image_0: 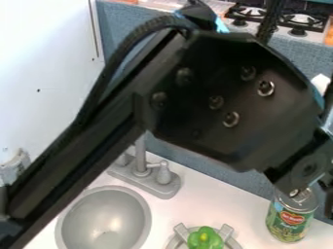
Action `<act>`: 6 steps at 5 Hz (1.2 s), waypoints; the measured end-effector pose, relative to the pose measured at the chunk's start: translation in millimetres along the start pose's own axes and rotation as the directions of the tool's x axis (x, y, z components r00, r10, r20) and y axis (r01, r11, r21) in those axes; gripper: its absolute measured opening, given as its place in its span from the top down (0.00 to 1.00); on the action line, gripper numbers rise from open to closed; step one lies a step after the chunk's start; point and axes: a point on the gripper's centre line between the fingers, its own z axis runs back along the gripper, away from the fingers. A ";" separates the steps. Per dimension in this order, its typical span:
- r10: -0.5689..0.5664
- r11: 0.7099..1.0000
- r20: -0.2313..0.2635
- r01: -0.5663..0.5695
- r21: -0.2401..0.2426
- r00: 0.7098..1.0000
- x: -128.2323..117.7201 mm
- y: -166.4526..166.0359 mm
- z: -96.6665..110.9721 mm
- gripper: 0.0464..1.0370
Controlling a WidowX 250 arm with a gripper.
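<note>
The can (294, 203) stands upright, its label (286, 226) facing the camera. My arm slants up rightward, then down, my gripper (312, 168) near its top; whether open or closed, I can't tell.

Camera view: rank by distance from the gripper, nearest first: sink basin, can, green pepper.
1. Can, lower right, just below the wrist
2. Green pepper, bottom edge, left of the can
3. Sink basin, lower left

1 grey sink (104, 214), 1 grey faucet (141, 168), 1 green pepper (204, 239) on 1 burner (226, 231)
</note>
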 end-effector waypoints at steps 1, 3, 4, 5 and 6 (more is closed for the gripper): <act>-0.032 0.999 0.002 0.032 -0.017 0.999 2.7 -3.6 3.9 0.08; 0.144 0.989 0.083 -0.143 -0.026 0.986 -20.1 1.2 19.6 0.04; 0.246 0.969 0.109 -0.246 -0.006 0.963 -54.9 9.4 42.5 0.04; 0.283 0.959 0.091 -0.281 -0.033 0.955 -90.8 8.5 64.3 0.04; 0.319 0.948 0.054 -0.320 -0.001 0.946 -118.2 24.0 68.5 0.04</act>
